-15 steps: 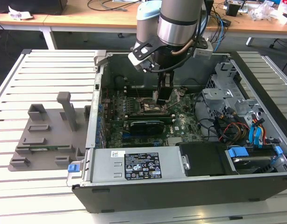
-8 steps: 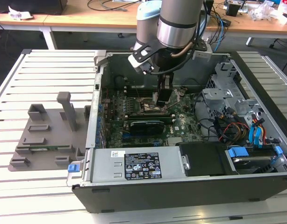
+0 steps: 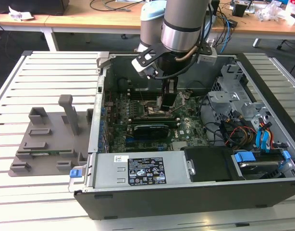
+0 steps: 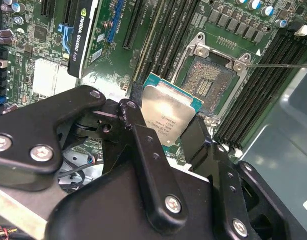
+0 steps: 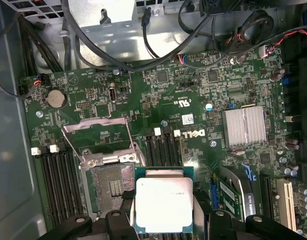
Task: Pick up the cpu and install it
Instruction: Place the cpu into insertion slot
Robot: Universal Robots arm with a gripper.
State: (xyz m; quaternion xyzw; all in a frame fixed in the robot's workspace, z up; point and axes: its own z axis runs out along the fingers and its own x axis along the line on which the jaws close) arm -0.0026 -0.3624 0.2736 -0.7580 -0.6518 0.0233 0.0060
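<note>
Silver-topped flat square cpu (image 5: 163, 204) pinched in black claw (image 4: 166, 119), near open socket (image 5: 111, 184).

Looking like a robotics lab or test bench, not a home. Hanging above the gripper (image 3: 167, 105): industrial robot arm (image 3: 181, 24). Sitting directly under the gripper: opened computer case (image 3: 186, 199), motherboard (image 3: 190, 127) exposed. Resting under that: slatted aluminium table (image 3: 51, 72). Lying well off to one side of the gripper, outside the case: grey fixture plate (image 3: 42, 144) with raised blocks. Running beyond the gripper, past the case: wooden desks (image 3: 90, 17) trailing cables (image 3: 227, 33).
</note>
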